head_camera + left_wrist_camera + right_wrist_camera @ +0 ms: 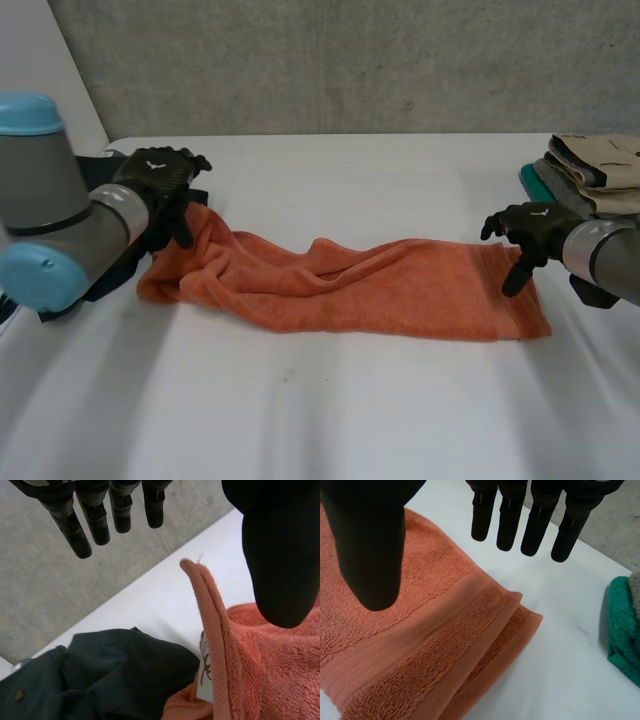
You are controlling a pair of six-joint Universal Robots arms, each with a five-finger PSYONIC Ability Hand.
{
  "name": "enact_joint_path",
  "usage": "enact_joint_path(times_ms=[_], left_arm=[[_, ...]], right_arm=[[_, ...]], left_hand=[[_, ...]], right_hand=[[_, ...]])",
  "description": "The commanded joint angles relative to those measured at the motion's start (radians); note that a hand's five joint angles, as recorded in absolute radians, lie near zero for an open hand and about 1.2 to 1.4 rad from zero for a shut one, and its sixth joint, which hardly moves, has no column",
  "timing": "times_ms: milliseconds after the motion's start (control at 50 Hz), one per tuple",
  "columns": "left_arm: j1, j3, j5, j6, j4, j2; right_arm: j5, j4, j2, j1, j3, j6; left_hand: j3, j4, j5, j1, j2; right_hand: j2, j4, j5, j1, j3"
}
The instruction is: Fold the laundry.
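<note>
Both open, nothing gripped: left hand (160,175) over the orange towel (350,285)'s left end, right hand (530,225) over its right end (towel rumpled across the table (330,420)). Best pinch corners squarely, then pull taut.

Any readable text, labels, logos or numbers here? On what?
No text can be read.
White tag on the orange towel: brown print, too blurred to read.
Small white mark on the back of the left robot hand: too small to read.
Small white mark on the right robot hand: too small to read.
</note>
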Motion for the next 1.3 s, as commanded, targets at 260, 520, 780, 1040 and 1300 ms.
enact_joint_path(times_ms=[260, 520, 780, 1040, 1300], left_arm=[[-0.061, 0.357, -0.060, 0.110, -0.106, -0.319], [-0.082, 0.253, -0.147, 0.151, -0.062, 0.044], [-0.088, -0.080, 0.098, -0.011, 0.262, 0.533], [-0.065, -0.281, 0.132, -0.089, 0.452, 0.744], [0.063, -0.255, 0.129, -0.089, 0.503, 0.634]], right_arm=[[0.070, -0.124, 0.005, 0.054, 0.071, -0.045], [0.073, -0.118, -0.008, 0.050, -0.017, -0.053], [-0.092, -0.079, 0.027, 0.085, -0.203, 0.053], [-0.157, -0.094, 0.289, 0.195, -0.406, 0.096], [0.111, -0.257, 0.293, 0.154, -0.651, 0.068]], left_hand=[[1.004, 1.013, 0.995, 1.020, 1.011], [1.185, 1.194, 1.176, 1.201, 1.192], [1.185, 1.194, 1.176, 1.201, 1.192], [1.185, 1.194, 1.176, 1.201, 1.192], [1.185, 1.194, 1.176, 1.201, 1.192]], right_hand=[[-0.002, 0.008, 0.037, -0.005, -0.008], [-0.166, -0.156, -0.127, -0.169, -0.172], [-0.257, -0.248, -0.219, -0.260, -0.263], [-0.257, -0.248, -0.219, -0.260, -0.263], [0.964, 0.974, 1.003, 0.961, 0.959]])
